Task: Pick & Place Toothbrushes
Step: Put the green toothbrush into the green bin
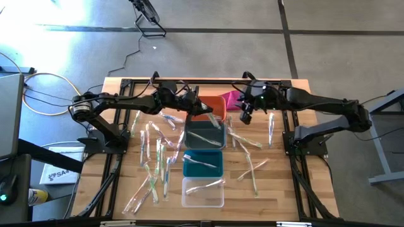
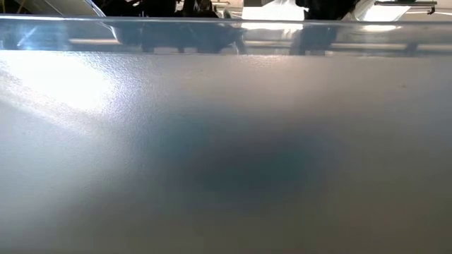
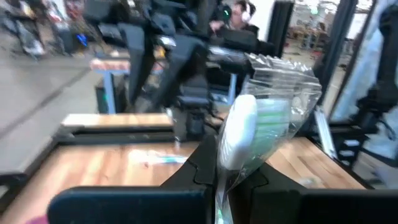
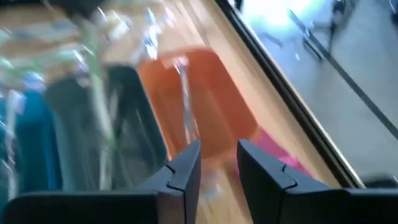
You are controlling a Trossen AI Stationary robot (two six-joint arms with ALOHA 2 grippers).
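Many wrapped toothbrushes (image 1: 154,157) lie loose on the wooden table, left and right of a middle row of bins. My left gripper (image 1: 202,110) hangs over the orange bin (image 1: 216,103), shut on a white-and-green toothbrush (image 3: 249,118) in its clear wrapper. My right gripper (image 4: 217,165) stands open and holds nothing, above the table just right of the orange bin (image 4: 199,93). One toothbrush (image 4: 185,99) lies inside that bin. The teal bin (image 1: 203,162) and the clear bin (image 1: 203,191) each hold a toothbrush too. My left gripper pinches the toothbrush between its two fingers, through the wrapper, just below the white head (image 3: 221,180). The fingers come level from the table's left. The head end (image 3: 241,127) sticks out past the fingertips, and the toothbrush is lifted clear of table and bins.
A grey bin (image 1: 205,132) sits between the orange and teal bins. A magenta cloth lump (image 1: 232,99) lies beside the orange bin at the far edge. Black frame rails (image 1: 117,164) run along both table sides. A pale frosted surface fills the low view.
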